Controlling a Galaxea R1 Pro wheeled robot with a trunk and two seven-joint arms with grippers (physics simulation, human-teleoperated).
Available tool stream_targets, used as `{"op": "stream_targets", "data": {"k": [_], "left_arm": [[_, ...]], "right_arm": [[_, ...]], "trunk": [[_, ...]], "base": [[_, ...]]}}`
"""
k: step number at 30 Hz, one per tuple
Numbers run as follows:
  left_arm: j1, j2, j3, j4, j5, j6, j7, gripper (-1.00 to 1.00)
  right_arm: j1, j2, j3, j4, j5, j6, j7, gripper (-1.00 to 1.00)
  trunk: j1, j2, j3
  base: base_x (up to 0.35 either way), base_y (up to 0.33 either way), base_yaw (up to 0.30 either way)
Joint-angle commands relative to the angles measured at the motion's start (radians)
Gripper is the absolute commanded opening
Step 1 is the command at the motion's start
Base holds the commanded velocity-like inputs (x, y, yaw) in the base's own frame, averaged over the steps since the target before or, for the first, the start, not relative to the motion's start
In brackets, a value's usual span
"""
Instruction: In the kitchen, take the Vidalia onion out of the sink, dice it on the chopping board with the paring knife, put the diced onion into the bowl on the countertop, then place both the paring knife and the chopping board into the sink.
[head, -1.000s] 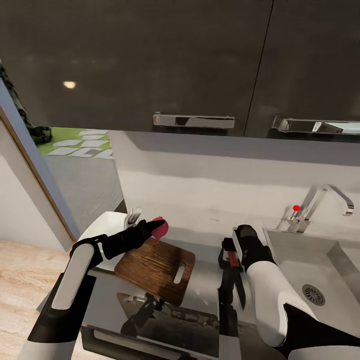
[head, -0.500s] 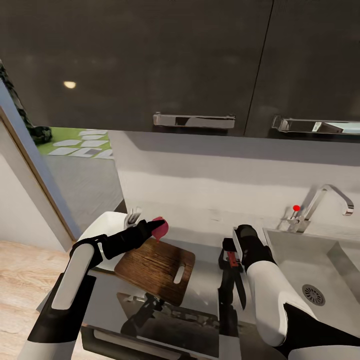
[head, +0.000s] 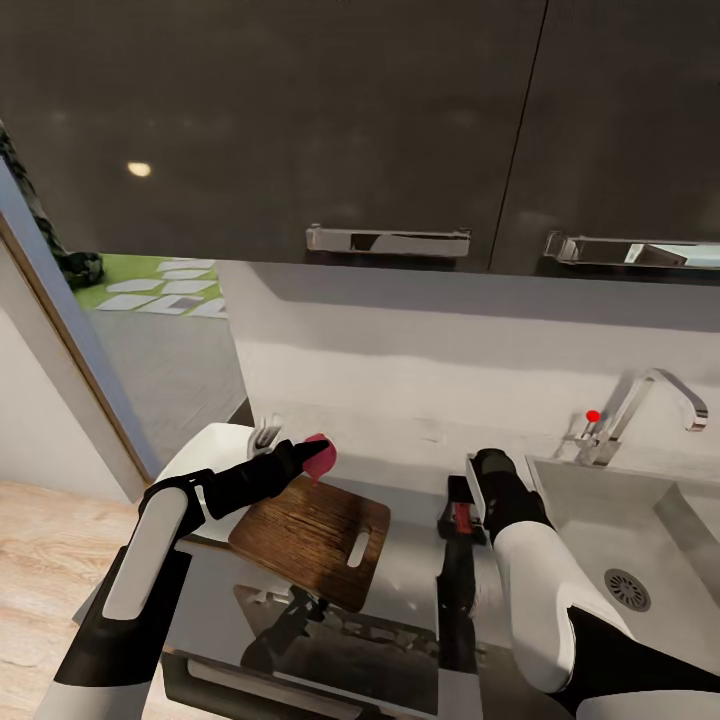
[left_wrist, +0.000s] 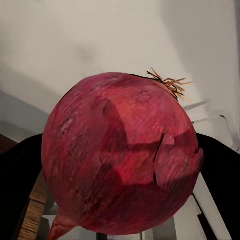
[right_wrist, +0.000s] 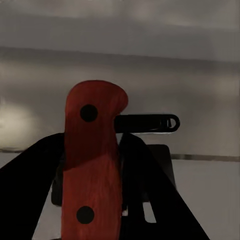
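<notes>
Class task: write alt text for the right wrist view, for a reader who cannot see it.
A paring knife with a red, two-riveted handle stands upright between the right gripper and its dark fingers, close to the camera. Behind it lie the glossy grey countertop and a blurred pale wall.

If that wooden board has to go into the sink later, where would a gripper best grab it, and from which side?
Probably by the end with the oblong slot. The board lies flat on the countertop, and that slotted end points toward the sink, so a gripper coming from the sink side could put one finger through the slot and pinch the edge. The flat faces offer nothing else to hook.
</notes>
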Motion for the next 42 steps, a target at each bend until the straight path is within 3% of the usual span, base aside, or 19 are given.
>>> {"op": "stream_targets", "data": {"k": [1,6,11,20,26,34,36,38,40,42], "left_arm": [[-0.001,0.000,0.000,-0.001,0.010,0.002,0.011,-1.00],[-0.001,0.000,0.000,-0.001,0.010,0.002,0.011,-1.00],[-0.001,0.000,0.000,-0.001,0.010,0.002,0.011,-1.00],[-0.001,-0.002,0.000,0.001,0.010,0.002,0.011,-1.00],[-0.001,-0.002,-0.001,0.001,0.010,0.002,0.011,-1.00],[-0.001,-0.002,-0.001,0.001,0.010,0.002,0.011,-1.00],[-0.003,-0.003,-0.002,0.001,0.007,0.002,0.013,-1.00],[-0.005,-0.004,-0.003,0.002,0.003,0.002,0.016,-1.00],[-0.007,-0.005,-0.006,0.003,0.000,0.002,0.035,-1.00],[-0.009,-0.019,-0.034,0.004,-0.002,0.001,0.088,-1.00]], "right_arm": [[-0.001,0.001,-0.004,-0.001,-0.010,0.002,-0.004,-1.00],[-0.001,0.001,-0.004,-0.003,-0.026,0.002,0.005,-1.00],[-0.001,0.001,-0.002,-0.003,-0.026,0.002,0.066,-1.00],[-0.001,0.001,-0.002,-0.011,-0.027,0.002,0.078,-1.00],[-0.001,-0.028,-0.005,-0.033,-0.027,0.004,0.231,-1.00],[-0.001,-0.036,-0.005,-0.047,-0.028,0.019,0.264,-1.00],[0.000,-0.038,-0.005,-0.079,-0.029,0.054,0.305,-1.00],[0.001,-0.056,-0.005,-0.108,-0.028,0.081,0.391,-1.00],[0.001,-0.095,-0.005,-0.121,-0.029,0.092,0.490,-1.00],[0.001,-0.136,-0.006,-0.127,-0.030,0.099,0.593,-1.00]], "trunk": [[0.001,-0.002,-0.002],[0.001,-0.002,-0.002],[0.001,-0.002,-0.002],[0.001,-0.002,-0.002],[0.001,-0.002,-0.002],[0.001,-0.002,-0.002],[0.001,-0.002,-0.002],[0.001,-0.002,-0.002],[0.001,-0.002,-0.002],[0.001,-0.002,-0.002]], "base": [[0.000,0.000,0.000],[0.000,0.000,0.000],[0.000,0.000,0.000],[0.000,0.000,0.000],[0.000,0.000,0.000],[-0.051,0.000,0.000],[-0.228,0.000,0.000],[-0.268,0.000,0.000],[-0.285,0.000,0.000],[-0.271,0.000,0.000]]}}
